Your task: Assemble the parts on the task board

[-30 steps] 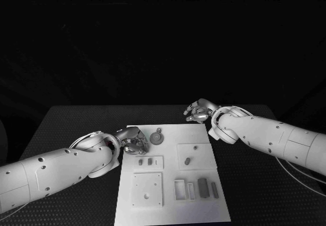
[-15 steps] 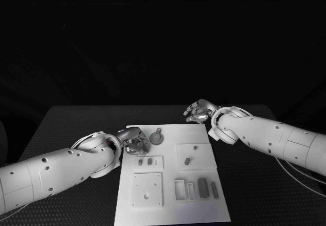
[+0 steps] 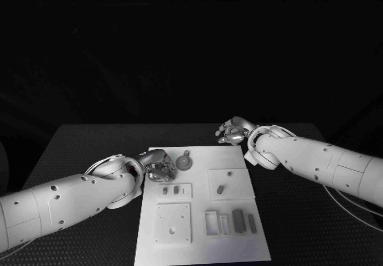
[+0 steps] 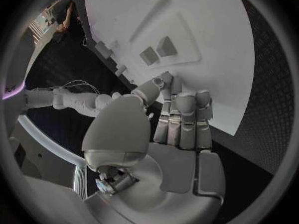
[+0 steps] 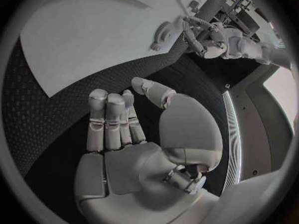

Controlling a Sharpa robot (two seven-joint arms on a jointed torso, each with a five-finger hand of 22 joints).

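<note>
The white task board [image 3: 239, 246] lies in the middle of the black table. A round grey disc part [image 3: 184, 162] sits near its far edge. My left hand [image 3: 157, 166] hovers at the board's left edge beside that disc, fingers curled around a small piece; the left wrist view shows the same hand [image 4: 177, 127] over the board [image 4: 206, 40]. My right hand [image 3: 232, 132] is just past the board's far right corner, also curled in but holding nothing. The right wrist view shows it [image 5: 121, 129] above the table, with the disc [image 5: 163, 35] and my left hand [image 5: 209, 40] beyond.
Two small grey pieces [image 3: 170, 190] stand on a raised white square. An oval piece [image 3: 220, 189] lies on another square. Near the board's front right are dark grey blocks [image 3: 238, 217] and a white frame [image 3: 211, 221]. Bare black table [image 3: 79, 149] flanks the board.
</note>
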